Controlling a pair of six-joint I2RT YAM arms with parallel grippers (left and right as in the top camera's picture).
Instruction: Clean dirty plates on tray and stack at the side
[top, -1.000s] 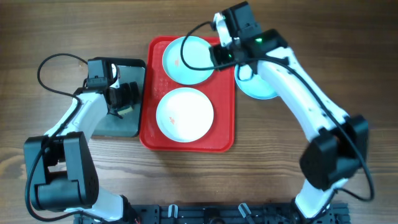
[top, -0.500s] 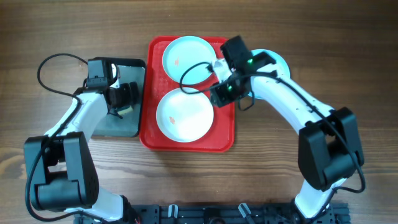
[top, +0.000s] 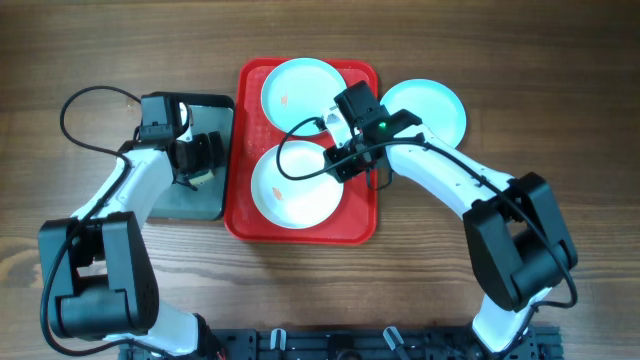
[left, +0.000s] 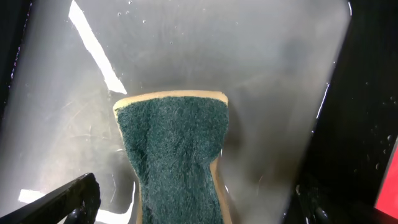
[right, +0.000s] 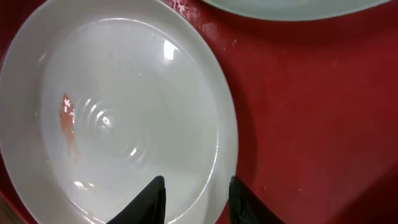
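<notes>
The right gripper (top: 343, 160) hangs over the right rim of the white plate (top: 290, 190), at the middle of the tray (top: 362, 215). Its jaws are partly apart, one finger inside the rim and one outside over red plastic, not yet pinching. A second ago this gripper was up at the tray's upper right corner with its jaws wider. It has since swung down and left, narrowing as it came.

That move uncovered the blue plate at right (top: 435, 105), which lies on the table just beside the tray, free of any grip and showing no stain from overhead. It looks like the first plate set aside.

Two plates are left on the tray. The blue plate at top (top: 300, 90) carries a small reddish mark, and the white plate has a reddish smudge (right: 67, 115) left of its centre.

The left gripper (top: 200, 152) has not moved. It is spread wide over the sponge (left: 174, 149) on the grey tray (top: 190, 205), holding nothing.

The white plate seems to be next, and it needs wiping before it is stacked.
</notes>
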